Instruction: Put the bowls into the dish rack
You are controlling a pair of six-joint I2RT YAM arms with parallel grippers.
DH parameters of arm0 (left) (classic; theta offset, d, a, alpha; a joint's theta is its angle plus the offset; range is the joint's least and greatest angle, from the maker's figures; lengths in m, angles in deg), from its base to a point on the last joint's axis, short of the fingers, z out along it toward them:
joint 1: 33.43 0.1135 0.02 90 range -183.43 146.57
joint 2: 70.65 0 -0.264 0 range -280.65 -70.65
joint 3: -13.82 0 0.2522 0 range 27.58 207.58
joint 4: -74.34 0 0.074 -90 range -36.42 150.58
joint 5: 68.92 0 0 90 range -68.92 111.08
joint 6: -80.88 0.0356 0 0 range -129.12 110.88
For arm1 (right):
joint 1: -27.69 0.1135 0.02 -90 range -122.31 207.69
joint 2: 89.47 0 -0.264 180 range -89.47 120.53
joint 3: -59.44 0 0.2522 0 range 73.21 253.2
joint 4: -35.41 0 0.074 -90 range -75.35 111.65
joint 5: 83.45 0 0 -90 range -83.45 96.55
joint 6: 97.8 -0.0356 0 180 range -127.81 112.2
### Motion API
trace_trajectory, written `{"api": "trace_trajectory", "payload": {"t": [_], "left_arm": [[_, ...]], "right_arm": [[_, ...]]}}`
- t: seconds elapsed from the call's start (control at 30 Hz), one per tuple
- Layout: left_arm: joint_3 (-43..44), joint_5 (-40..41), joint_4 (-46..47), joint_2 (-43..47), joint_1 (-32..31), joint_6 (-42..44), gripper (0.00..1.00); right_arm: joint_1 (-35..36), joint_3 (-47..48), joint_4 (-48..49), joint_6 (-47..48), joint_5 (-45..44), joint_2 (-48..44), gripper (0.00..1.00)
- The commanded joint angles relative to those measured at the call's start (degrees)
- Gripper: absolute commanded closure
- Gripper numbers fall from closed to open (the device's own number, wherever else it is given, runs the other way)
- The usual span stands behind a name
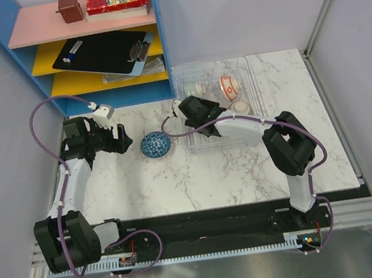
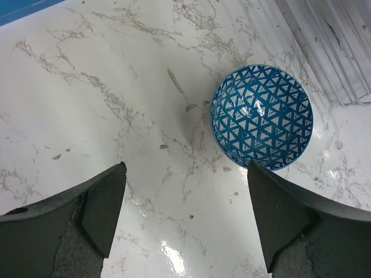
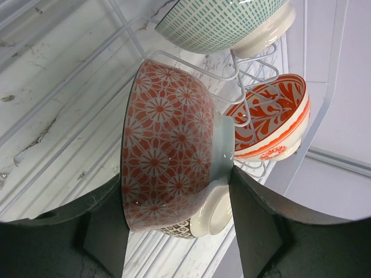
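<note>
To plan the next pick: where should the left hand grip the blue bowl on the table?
Probably its rim, from above: the blue bowl stands mouth up on the table, so one finger of the open left hand can go inside, one outside.

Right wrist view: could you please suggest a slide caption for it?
Right gripper straddles an orange-red floral bowl standing on edge in the dish rack, beside a green-patterned bowl and a red-marked bowl.

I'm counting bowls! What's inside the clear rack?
An orange bowl, a green bowl, a red-and-white bowl and a pale bowl. The pale bowl peeks from under the orange one, mostly covered. From above, the right end effector hides part of the rack.
</note>
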Motion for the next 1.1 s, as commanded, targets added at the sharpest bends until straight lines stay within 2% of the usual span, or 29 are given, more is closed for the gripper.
{"api": "trace_trajectory", "payload": {"t": [0.0, 0.03, 0.1, 0.2, 0.3, 0.77, 0.97, 1.07], "left_arm": [[0.0, -1.1, 1.7, 2.1, 0.4, -1.6, 0.09], [0.1, -1.1, 1.7, 2.3, 0.4, -1.6, 0.09], [0.0, -1.2, 1.8, 2.3, 0.4, -1.5, 0.09], [0.0, -1.2, 1.7, 2.2, 0.4, -1.5, 0.09], [0.1, -1.3, 1.7, 2.0, 0.3, -1.6, 0.09], [0.2, -1.1, 1.7, 2.4, 0.4, -1.4, 0.09], [0.0, -1.2, 1.6, 2.4, 0.4, -1.3, 0.09], [0.0, -1.5, 1.6, 2.3, 0.4, -1.1, 0.09]], "right_arm": [[-0.3, -1.2, -1.0, -1.3, 2.6, -2.4, 0.43], [-0.5, -1.4, -1.2, -1.4, 3.2, -2.6, 0.3], [-0.9, -2.2, -1.5, -2.0, 5.1, -3.1, 0.14], [-1.7, -2.8, -2.2, -3.2, 7.2, -3.8, 0.06], [-3.1, -3.0, -2.8, -4.5, 9.5, -4.5, 0.02], [-5.2, 0.1, -9.3, -8.3, 21.8, -7.3, 0.02], [-5.4, 2.0, -10.5, -10.3, 21.6, -8.7, 0.02], [-6.6, 3.3, -9.6, -11.9, 18.3, -9.3, 0.02]]}}
